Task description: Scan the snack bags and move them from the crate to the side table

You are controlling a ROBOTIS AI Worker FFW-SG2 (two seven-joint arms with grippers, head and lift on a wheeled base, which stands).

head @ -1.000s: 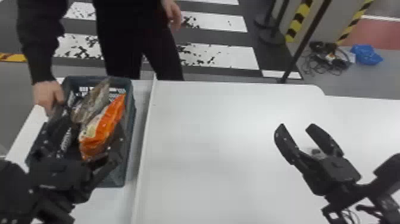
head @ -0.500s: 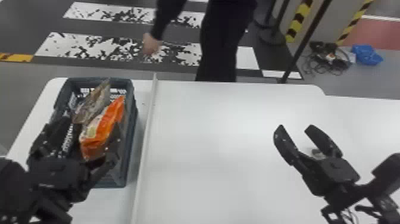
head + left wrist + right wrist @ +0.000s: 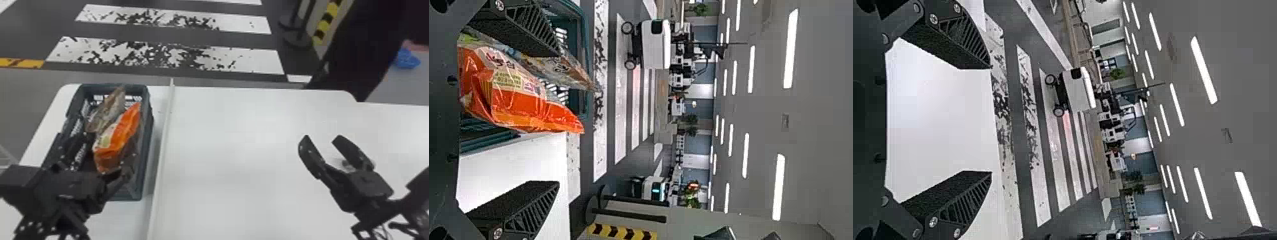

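While crated, bags (image 3: pixel 123 131) near left pincer (image 3: pixel 99 145)

The orange bag (image 3: pixel 116 140) has the glossy, crinkled look of plastic film, and the bag beside it (image 3: pixel 107 111) looks like shiny, see-through plastic too. They sit in a dark crate (image 3: pixel 147 127) of what looks like hard plastic, on a smooth white counter (image 3: pixel 242 159) with a soft sheen. The claw pads (image 3: pixel 953 200) look matt, black and rough-grained.
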